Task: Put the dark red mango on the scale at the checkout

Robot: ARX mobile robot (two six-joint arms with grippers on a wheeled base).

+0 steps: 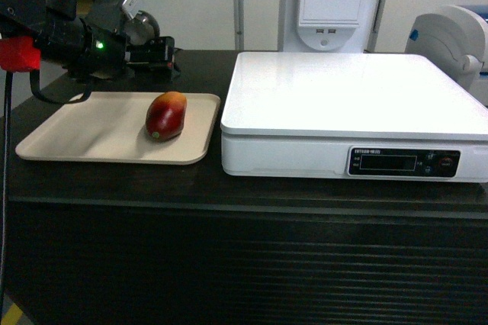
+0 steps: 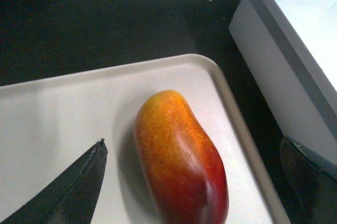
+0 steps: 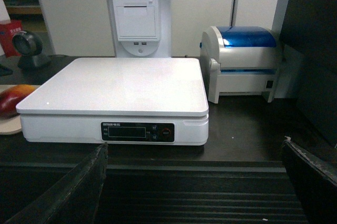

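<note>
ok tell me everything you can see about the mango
The mango is an oval fruit with glossy skin, dark red over most of it and shading to orange-yellow at the far end. It lies on its side on the beige tray, near the tray's right edge, close to the white scale but not touching it. Only the tray touches it. The left gripper hangs open above it, a finger either side, not yet holding it.

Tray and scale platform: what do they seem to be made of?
The tray looks like matte beige moulded plastic: one piece with a rounded raised rim and only a soft sheen. The scale looks like smooth white plastic, though its platform could be painted metal; it throws a bright glare and has crisp moulded edges above a glossy black display panel.
</note>
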